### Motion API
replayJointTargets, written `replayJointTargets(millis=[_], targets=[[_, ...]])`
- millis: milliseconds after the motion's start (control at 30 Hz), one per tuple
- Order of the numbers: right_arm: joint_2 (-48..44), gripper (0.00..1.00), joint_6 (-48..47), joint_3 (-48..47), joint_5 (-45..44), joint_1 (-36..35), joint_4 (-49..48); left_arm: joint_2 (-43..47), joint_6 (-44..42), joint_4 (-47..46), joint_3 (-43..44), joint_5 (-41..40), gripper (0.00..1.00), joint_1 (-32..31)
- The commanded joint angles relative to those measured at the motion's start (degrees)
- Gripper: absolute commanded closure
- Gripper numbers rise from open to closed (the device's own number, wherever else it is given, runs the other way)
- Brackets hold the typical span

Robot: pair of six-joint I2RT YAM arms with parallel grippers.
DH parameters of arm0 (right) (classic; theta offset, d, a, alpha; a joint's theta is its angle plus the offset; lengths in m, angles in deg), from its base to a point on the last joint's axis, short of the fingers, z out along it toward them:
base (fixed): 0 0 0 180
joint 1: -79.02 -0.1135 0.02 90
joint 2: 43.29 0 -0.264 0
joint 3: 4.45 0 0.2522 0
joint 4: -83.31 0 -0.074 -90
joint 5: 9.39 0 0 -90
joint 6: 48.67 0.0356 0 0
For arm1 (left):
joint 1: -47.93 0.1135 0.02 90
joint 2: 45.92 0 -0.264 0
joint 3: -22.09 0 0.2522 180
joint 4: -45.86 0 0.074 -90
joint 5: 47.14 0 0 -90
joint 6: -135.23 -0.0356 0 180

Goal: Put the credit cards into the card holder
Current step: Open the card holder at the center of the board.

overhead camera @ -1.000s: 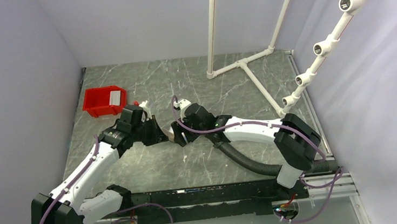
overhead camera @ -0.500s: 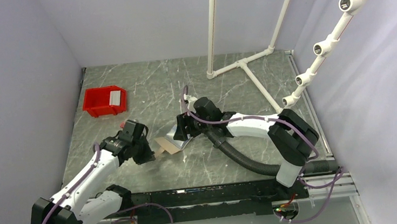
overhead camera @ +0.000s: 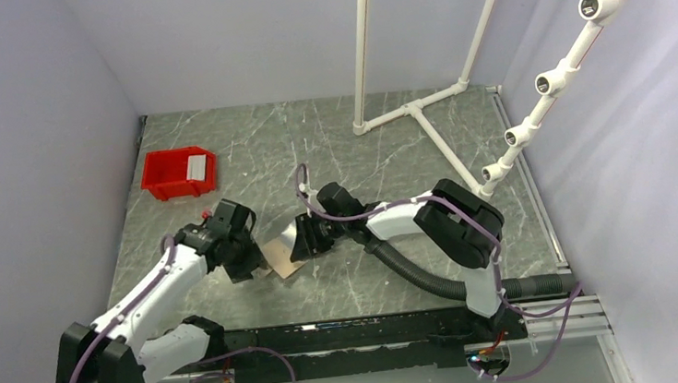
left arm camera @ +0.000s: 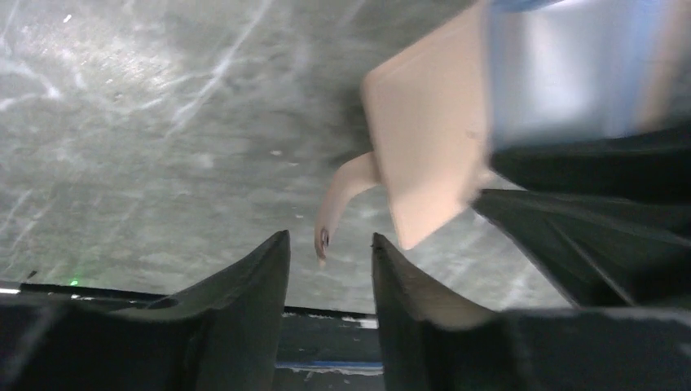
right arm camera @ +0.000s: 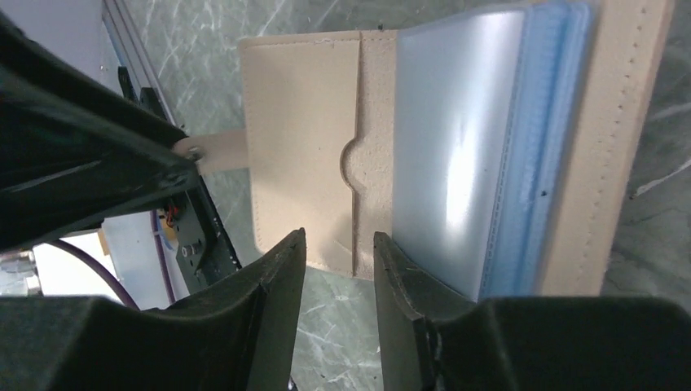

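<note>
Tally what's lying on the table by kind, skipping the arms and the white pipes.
Red bin: 1
Card holder: 1
Whitish card, in the bin: 1
Total: 3

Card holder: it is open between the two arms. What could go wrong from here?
1. The left fingers stand apart and the strap hangs free, so the card holder may fold shut or slide.
2. Its edge shows between the right fingers, next to the plastic sleeves; closing a little further that way might pinch a sleeve, not the tan pocket.
</note>
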Motion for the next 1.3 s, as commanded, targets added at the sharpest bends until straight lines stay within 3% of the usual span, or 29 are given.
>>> replayJointTargets(millis=[0, 133, 167, 300, 433, 667, 733, 933, 1267], targets=[[-4.34, 0.62, -2.32, -2.68, -2.27, -0.01, 2.09, 7.07, -2.59, 1.66, 7.83, 3.78, 0.45, 0.10], [-4.58, 0.61, 0.28, -2.11, -1.29, -0.92, 0.31, 13.22, -3.52, -5.62, 9.07, 7.46, 0.34, 0.10], [-4.57, 0.61, 0.68, -2.17, -1.44, -0.89, 0.29, 12.80, -3.48, -9.00, 8.30, 9.23, 0.36, 0.09], [-3.14, 0.67, 0.31, -4.16, -1.20, -1.12, 1.89, 3.85, -3.31, -13.71, 9.66, 12.73, 0.68, 0.09], [-1.25, 0.75, 1.52, -3.95, -1.13, -1.49, 0.05, -1.60, -4.59, -12.16, 10.78, 9.45, 0.74, 0.09], [-3.17, 0.76, -1.45, -4.35, -1.21, 0.15, 5.06, -5.94, -3.61, -14.35, 1.58, 4.86, 0.84, 0.18], [-5.08, 0.74, -2.24, -3.63, -0.76, 1.54, 6.19, -6.35, -2.87, -14.77, -0.85, 3.68, 0.88, 0.20], [-6.27, 0.51, -5.30, -3.91, 1.98, 5.39, 10.86, -5.19, -1.39, -17.20, -5.63, 3.02, 0.92, 0.18], [-4.31, 0.50, -5.33, -5.14, 4.78, 5.53, 9.72, -6.58, -0.72, -19.17, -7.00, 4.07, 0.95, 0.18]])
